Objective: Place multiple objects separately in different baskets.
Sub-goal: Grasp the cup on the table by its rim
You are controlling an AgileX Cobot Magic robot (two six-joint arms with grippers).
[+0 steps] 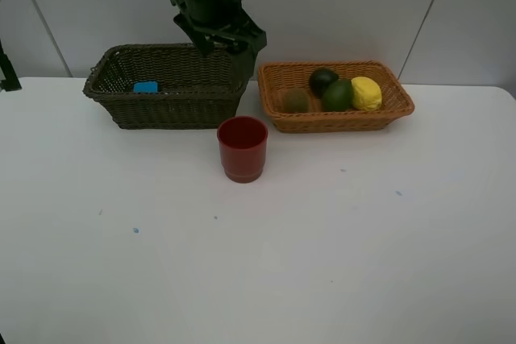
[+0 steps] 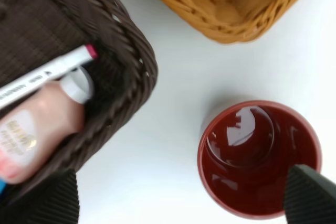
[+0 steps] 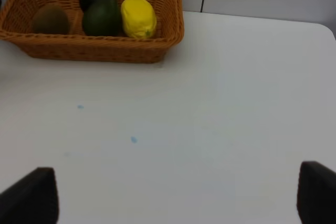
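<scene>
Nearest the high camera, bare white table (image 1: 258,279) fills the foreground, and a red cup (image 1: 242,147) stands upright on it, empty, just in front of the gap between the two baskets. Behind and left of the cup sits the deep dark basket (image 1: 169,86), with a blue eraser (image 1: 146,86) on its floor. From the left wrist view, a white marker (image 2: 44,76) and a pink bottle (image 2: 37,127) with a white cap lie side by side in a corner of this basket. To the right sits the shallower orange basket (image 1: 334,96), holding a brown kiwi (image 1: 296,101), a dark mangosteen (image 1: 322,80), a green round fruit (image 1: 338,94) and a yellow lemon (image 1: 366,93) close together. Above the dark basket's right end and the cup hangs the left gripper (image 2: 181,203), fingers spread wide and holding nothing. Over bare table, well clear of the orange basket, the right gripper (image 3: 178,198) is likewise released and empty.
</scene>
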